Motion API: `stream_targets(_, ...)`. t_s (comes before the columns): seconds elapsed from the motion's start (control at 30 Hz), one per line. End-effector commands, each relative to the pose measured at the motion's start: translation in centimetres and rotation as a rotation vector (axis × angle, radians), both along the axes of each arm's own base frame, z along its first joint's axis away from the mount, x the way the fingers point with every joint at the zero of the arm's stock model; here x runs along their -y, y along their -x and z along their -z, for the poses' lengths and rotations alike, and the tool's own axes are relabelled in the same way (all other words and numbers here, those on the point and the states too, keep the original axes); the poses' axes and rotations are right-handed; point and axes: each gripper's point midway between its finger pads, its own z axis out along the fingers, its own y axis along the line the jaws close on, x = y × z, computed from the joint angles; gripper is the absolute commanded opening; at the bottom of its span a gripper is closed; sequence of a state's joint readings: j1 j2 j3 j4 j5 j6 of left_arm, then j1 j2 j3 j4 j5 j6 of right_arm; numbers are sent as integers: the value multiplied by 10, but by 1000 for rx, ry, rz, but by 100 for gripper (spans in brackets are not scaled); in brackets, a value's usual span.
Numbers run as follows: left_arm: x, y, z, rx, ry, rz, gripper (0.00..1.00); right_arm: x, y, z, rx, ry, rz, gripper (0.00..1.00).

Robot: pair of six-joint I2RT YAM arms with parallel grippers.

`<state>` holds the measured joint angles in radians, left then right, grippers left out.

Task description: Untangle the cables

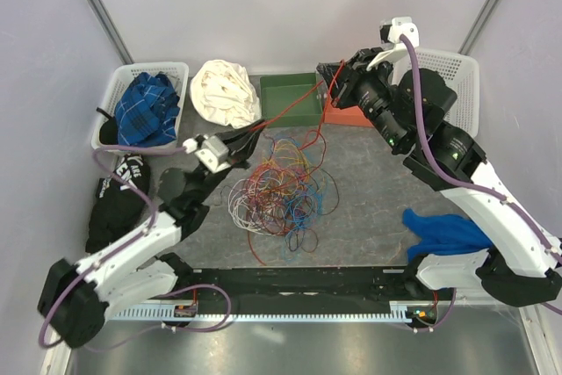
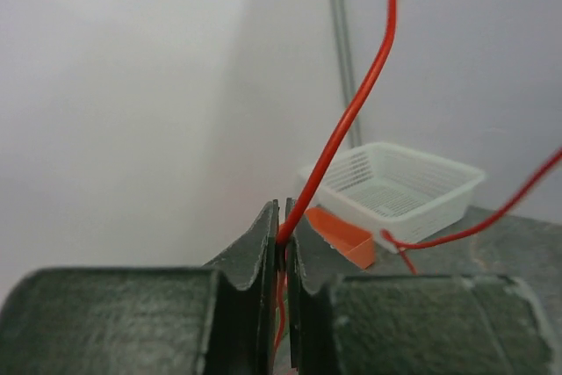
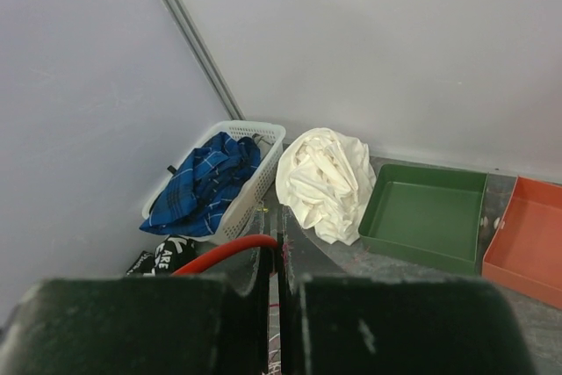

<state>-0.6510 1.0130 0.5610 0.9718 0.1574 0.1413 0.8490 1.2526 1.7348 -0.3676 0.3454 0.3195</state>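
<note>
- Spanning the overhead view, the grey table (image 1: 378,191) carries the work near its middle. A shallow green tray (image 1: 285,94) and a flat orange tray (image 1: 347,116) sit at its far edge.
- Between the two arms lies a loose heap of thin, string-like cables (image 1: 281,192). Their red, orange, yellow, blue and white loops cross over one another on the table.
- The black two-finger right gripper (image 1: 334,85) hangs raised by the orange tray. Its jaws are clamped on a thin red cable (image 1: 290,109), which its wrist view shows pinched between the pads (image 3: 274,256).
- The left gripper (image 1: 250,133) is lifted at the heap's far-left edge. It is likewise closed tight on that red cable (image 2: 351,111), right at its fingertips.
- The red cable stretches between both grippers, above the green tray. Another red stretch drops from the right gripper toward the heap.
- It looks light, limp and smooth-jacketed, so it is likely to slide through the pads or snag neighbouring loops.
- A free stretch outside the heap seems the best place to hold it, pinched crosswise and drawn gently.
</note>
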Motion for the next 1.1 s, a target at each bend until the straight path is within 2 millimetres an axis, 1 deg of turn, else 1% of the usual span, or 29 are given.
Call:
stream_targets(0.0, 9, 55, 5, -53, -33, 247, 15, -6, 2, -3, 1, -31, -27, 0)
stream_targets(0.07, 13, 68, 8, -63, -38, 313, 22, -13, 2, -2, -12, -48, -49, 0)
stream_targets(0.1, 14, 72, 6, -66, -36, 336, 34, -17, 3, 0, -20, -50, -68, 0)
stream_targets(0.13, 16, 74, 6, -69, -39, 352, 41, -18, 4, -1, -20, -54, -77, 0)
stream_targets(0.17, 18, 76, 7, -70, -44, 371, 46, -19, 5, -1, -23, -59, -85, 0)
stream_targets(0.23, 23, 77, 8, -86, -40, 400, 68, -20, 8, -3, -28, -75, -101, 0)
stream_targets(0.27, 25, 79, 8, -84, -41, 419, 82, -19, 10, -5, -29, -82, -105, 0)
stream_targets(0.3, 26, 81, 5, -77, -32, 435, 99, -18, 11, -6, -31, -88, -105, 0)
stream_targets(0.4, 32, 81, 7, -79, -44, 458, 100, -18, 14, -10, -34, -94, -115, 0)
stream_targets(0.47, 36, 78, 10, -89, -48, 462, 100, -21, 14, -11, -41, -93, -128, 0)
stream_targets(0.57, 39, 73, 8, -91, -34, 459, 100, -29, 15, -10, -53, -94, -156, 0)
stream_targets(0.67, 35, 70, -3, -97, 18, 442, 100, -31, 11, -6, -63, -85, -151, 0)
stream_targets(0.7, 34, 71, -5, -104, 40, 442, 100, -31, 9, -5, -65, -85, -140, 0)
stream_targets(0.73, 35, 77, -8, -100, 58, 451, 100, -30, 8, -4, -64, -81, -132, 0)
stream_targets(0.77, 30, 77, -12, -97, 104, 412, 100, -28, 6, -3, -61, -77, -116, 0)
stream_targets(0.8, 30, 80, -12, -83, 117, 390, 100, -27, 5, -3, -59, -78, -110, 0)
stream_targets(0.83, 35, 90, -14, -79, 148, 393, 100, -28, 4, -3, -55, -82, -107, 0)
stream_targets(0.87, 42, 94, -4, -67, 122, 385, 100, -29, 2, -3, -53, -85, -105, 0)
stream_targets(0.9, 48, 98, 1, -70, 113, 389, 100, -30, 2, -3, -53, -87, -108, 0)
stream_targets(0.93, 60, 106, 7, -84, 99, 414, 100, -33, 0, -2, -52, -87, -111, 0)
stream_targets(0.97, 65, 107, 8, -78, 95, 418, 100, -36, 0, -2, -58, -93, -118, 0)
stream_targets(1.0, 76, 105, 20, -103, 75, 428, 100, -40, 1, 0, -63, -91, -136, 0)
stream_targets(1.03, 79, 103, 21, -105, 81, 427, 100, -43, 0, 1, -69, -91, -143, 0)
stream_targets(1.07, 80, 103, 16, -90, 105, 432, 100, -45, 0, 3, -74, -90, -149, 0)
